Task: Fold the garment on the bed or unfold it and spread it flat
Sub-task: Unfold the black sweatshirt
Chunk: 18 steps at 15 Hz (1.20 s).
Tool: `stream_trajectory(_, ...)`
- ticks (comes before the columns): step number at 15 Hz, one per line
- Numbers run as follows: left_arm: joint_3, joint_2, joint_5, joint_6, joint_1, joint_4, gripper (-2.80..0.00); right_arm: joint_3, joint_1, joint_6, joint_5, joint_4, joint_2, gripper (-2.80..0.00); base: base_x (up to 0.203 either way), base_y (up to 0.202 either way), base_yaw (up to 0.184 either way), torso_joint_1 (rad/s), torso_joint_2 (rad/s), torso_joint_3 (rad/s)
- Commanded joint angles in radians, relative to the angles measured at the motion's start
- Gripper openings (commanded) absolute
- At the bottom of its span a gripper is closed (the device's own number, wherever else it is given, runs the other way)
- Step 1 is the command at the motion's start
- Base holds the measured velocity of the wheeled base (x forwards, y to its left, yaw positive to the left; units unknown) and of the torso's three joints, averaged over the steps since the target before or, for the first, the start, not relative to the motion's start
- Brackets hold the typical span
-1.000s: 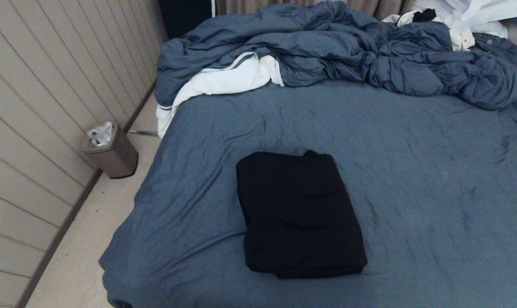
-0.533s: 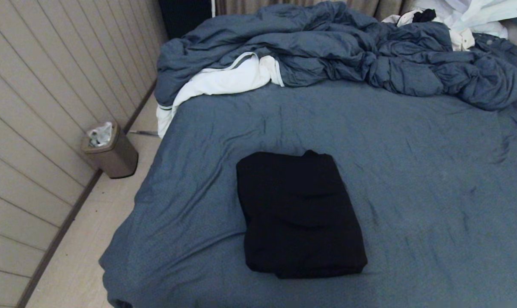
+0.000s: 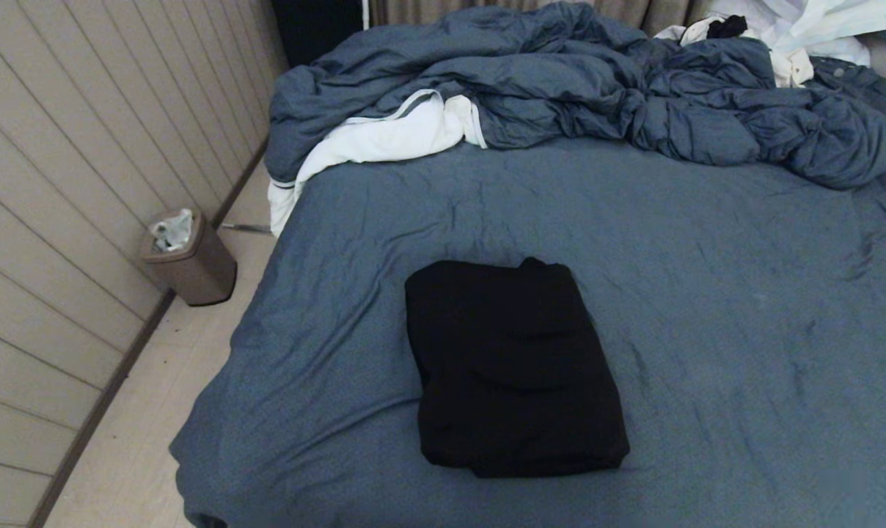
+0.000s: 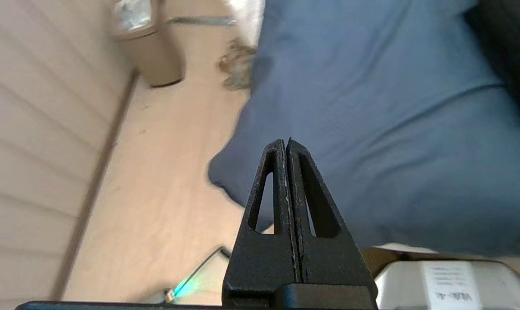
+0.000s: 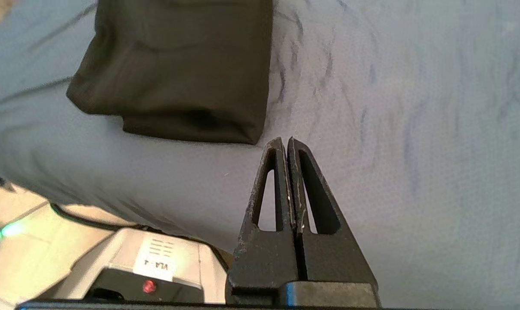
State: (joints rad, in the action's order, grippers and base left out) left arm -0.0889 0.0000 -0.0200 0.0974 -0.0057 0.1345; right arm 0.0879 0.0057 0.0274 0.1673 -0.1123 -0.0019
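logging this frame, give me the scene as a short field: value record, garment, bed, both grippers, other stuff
garment: black garment, folded into a compact rectangle, lying flat
bed: blue-grey bed, garment on its near half
left gripper: left gripper shut, empty, off the bed's corner, above the floor
right gripper: right gripper shut, empty, beside the garment's corner, apart from it
duvet: duvet bunched at far end
bin: bin by wall

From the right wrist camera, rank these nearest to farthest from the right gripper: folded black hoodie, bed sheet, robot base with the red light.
1. bed sheet, directly under the shut right gripper
2. folded black hoodie, just past the fingertips
3. robot base, back beside the bed edge
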Motion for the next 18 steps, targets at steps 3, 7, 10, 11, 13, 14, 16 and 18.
stream_trajectory(3, 0.041, 0.002, 0.038, 0.013, 0.000, -0.012, -2.80, 0.002, 0.000, -0.038, -0.002, 0.002, 0.002, -2.80, 0.000, 0.000, 0.000, 0.000, 0.00, 0.000)
stream_trajectory(7, 0.040, 0.003, 0.038, 0.017, 0.000, -0.009, -2.80, -0.059, 0.000, -0.095, -0.143, 0.044, 0.002, -2.80, 0.000, 0.000, 0.000, 0.000, 0.00, 0.000)
stream_trajectory(10, 0.044, 0.002, 0.038, 0.004, 0.000, -0.026, -2.80, -0.088, -0.001, -0.052, -0.172, 0.114, 0.002, -2.80, 0.000, 0.000, 0.000, 0.000, 0.00, 0.000)
stream_trajectory(11, 0.044, 0.002, 0.037, -0.002, 0.000, -0.027, -2.80, -0.088, -0.001, -0.053, -0.172, 0.114, 0.002, -2.80, 0.000, 0.000, 0.000, 0.000, 0.00, 0.000)
stream_trajectory(13, 0.043, 0.002, 0.040, -0.013, 0.000, -0.027, -2.80, -0.088, -0.001, -0.053, -0.172, 0.114, 0.002, -2.80, 0.000, 0.000, 0.000, 0.000, 0.00, 0.000)
stream_trajectory(14, 0.043, 0.002, 0.039, -0.047, 0.000, -0.027, -2.80, -0.088, -0.001, -0.053, -0.172, 0.114, 0.002, -2.80, 0.000, 0.000, 0.000, 0.000, 0.00, 0.000)
stream_trajectory(16, 0.043, 0.000, 0.014, -0.111, 0.000, -0.029, -2.80, -0.088, -0.001, -0.053, -0.172, 0.114, 0.002, -2.80, 0.000, 0.000, 0.000, 0.000, 0.00, 0.000)
stream_trajectory(18, 0.043, 0.000, 0.012, -0.111, 0.000, -0.033, -2.80, -0.088, 0.000, -0.055, -0.172, 0.114, 0.002, -2.80, 0.000, 0.000, 0.000, 0.000, 0.00, 0.000)
